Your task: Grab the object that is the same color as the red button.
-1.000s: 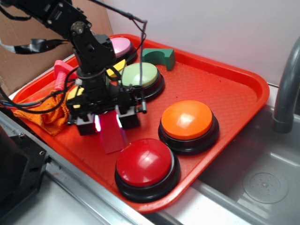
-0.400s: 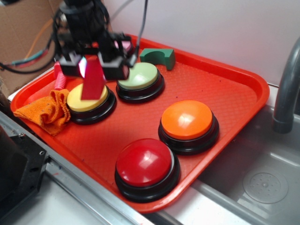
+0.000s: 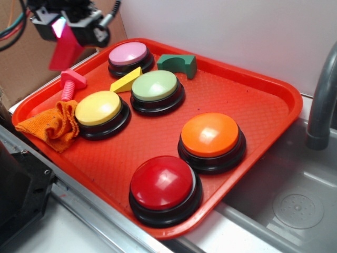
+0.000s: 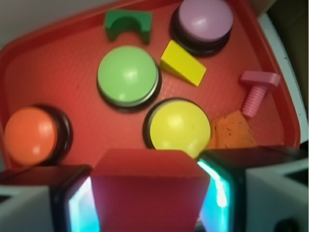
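The flat red block hangs high above the tray's near left part, and my gripper is shut on its upper end. In the wrist view the red block fills the space between my two fingers, seen end-on. The red button, a glossy dome on a black base, sits at the near edge of the red tray, well below the gripper. It is out of the wrist view.
On the tray stand an orange button, green button, yellow button and pink button. A yellow wedge, green arch block, pink bolt and orange cloth lie there too. A sink lies right.
The gripper has lifted the red block off the tray floor by the red button, then carried it almost straight up.
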`<move>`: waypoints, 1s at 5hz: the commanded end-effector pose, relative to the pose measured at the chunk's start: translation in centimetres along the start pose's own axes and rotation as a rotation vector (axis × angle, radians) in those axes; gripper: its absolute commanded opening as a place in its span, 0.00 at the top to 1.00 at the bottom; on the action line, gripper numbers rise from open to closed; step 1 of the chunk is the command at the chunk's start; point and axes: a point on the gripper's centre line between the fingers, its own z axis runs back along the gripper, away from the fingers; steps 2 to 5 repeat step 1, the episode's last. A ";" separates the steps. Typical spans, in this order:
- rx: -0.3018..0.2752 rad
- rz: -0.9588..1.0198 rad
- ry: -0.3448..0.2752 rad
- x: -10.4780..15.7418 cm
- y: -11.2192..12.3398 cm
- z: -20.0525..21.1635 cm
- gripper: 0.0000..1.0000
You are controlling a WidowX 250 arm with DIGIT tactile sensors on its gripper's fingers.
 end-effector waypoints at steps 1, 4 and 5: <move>0.007 -0.076 0.023 0.7 -0.3 1.5 1.00; 0.007 -0.076 0.023 0.7 -0.3 1.5 1.00; 0.007 -0.076 0.023 0.7 -0.3 1.5 1.00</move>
